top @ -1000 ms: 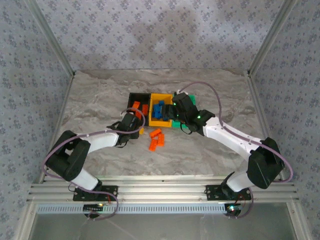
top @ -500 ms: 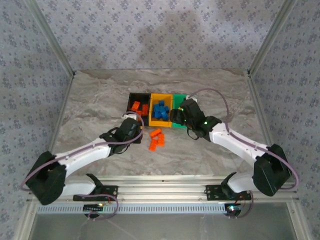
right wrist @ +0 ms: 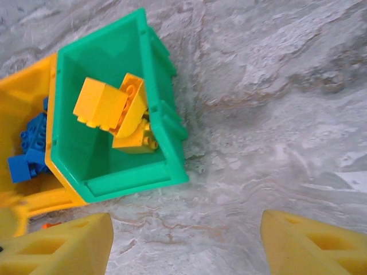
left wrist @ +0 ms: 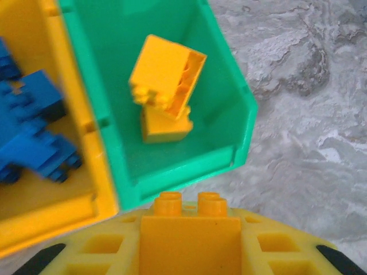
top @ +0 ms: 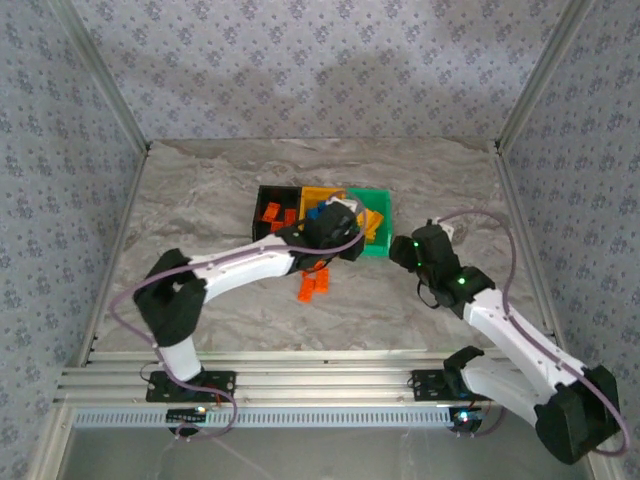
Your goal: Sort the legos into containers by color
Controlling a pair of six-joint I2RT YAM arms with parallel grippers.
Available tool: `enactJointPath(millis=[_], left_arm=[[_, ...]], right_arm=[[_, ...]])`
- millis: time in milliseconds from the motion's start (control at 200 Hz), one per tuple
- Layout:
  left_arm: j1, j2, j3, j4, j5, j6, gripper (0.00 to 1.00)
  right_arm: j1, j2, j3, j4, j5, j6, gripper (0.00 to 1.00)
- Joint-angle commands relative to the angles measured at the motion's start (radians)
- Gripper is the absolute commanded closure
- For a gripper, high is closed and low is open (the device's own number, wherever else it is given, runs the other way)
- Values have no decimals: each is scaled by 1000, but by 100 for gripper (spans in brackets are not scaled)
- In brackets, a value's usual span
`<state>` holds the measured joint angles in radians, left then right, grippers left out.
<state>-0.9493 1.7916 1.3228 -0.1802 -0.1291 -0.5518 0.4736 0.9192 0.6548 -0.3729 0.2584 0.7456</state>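
I have the left gripper (left wrist: 191,260) closed on one yellow-orange lego (left wrist: 191,235), its studs pointing to the green container (left wrist: 178,172), which lies directly above it in the frame with three yellow legos (left wrist: 166,74) inside. The right gripper (right wrist: 183,243) stands open and empty, lower right of this container.

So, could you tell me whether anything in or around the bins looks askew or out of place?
One yellow-orange plastic brick in the green plastic bin lies tilted, propped on another brick. A few red-orange bricks lie loose on the marble table.
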Motion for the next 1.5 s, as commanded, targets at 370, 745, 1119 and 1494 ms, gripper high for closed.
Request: enactJointPath(millis=[370,745,1119,1494], left_arm=[[47,371,454,-159,16,58,61],[34,314,452,-122,38,46,15],[-9,-188,-27,63,-25,7,1],[-2,-821,-619,-117,-380,-138,0]], right_arm=[[-85,-126,-28,-85,-28,3,29],[-92,-123,-37,-39,-56,-7,29],[40,3,-26,60,-174,-57,28],[376,441,126,204,-98,-6,26]])
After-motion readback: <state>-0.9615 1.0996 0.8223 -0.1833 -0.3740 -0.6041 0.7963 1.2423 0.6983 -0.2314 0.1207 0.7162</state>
